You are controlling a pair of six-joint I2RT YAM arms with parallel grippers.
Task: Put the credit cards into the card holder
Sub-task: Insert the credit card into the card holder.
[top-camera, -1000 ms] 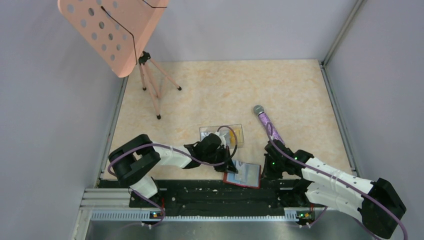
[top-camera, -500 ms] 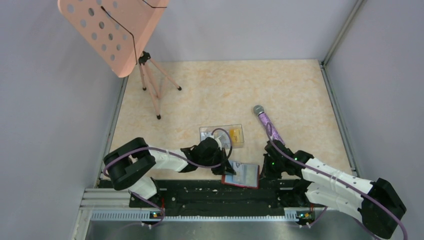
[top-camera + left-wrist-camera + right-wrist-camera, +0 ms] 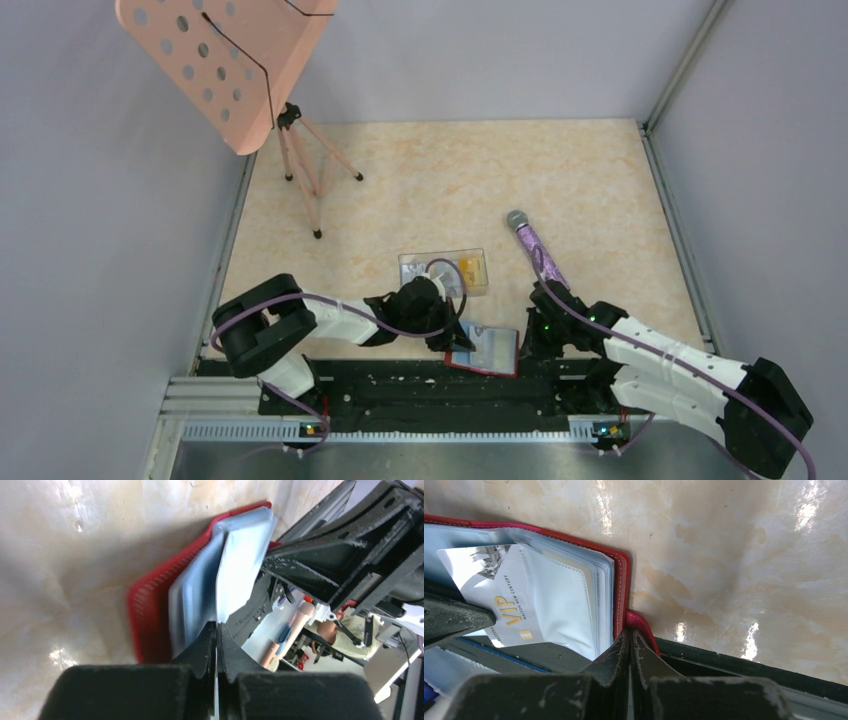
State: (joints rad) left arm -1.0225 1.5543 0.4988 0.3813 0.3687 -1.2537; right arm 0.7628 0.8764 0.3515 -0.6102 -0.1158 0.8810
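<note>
Left wrist view: the left gripper (image 3: 216, 626) is pinched tight on a thin pale blue-white plastic card (image 3: 245, 565). The card touches the clear sleeves of the flat red card holder (image 3: 150, 610). The right gripper (image 3: 629, 632) squeezes the holder's red edge on the shiny beige desk (image 3: 734, 555).

Open desk (image 3: 450, 170) lay toward 12 o'clock. Around the red card holder (image 3: 495, 348), the left pincer (image 3: 216, 625) with its pale card (image 3: 242, 570) blocked 9, the right pincer (image 3: 629, 632) 3, a clear box (image 3: 443, 270) 11, the microphone (image 3: 535, 245) 1.
</note>
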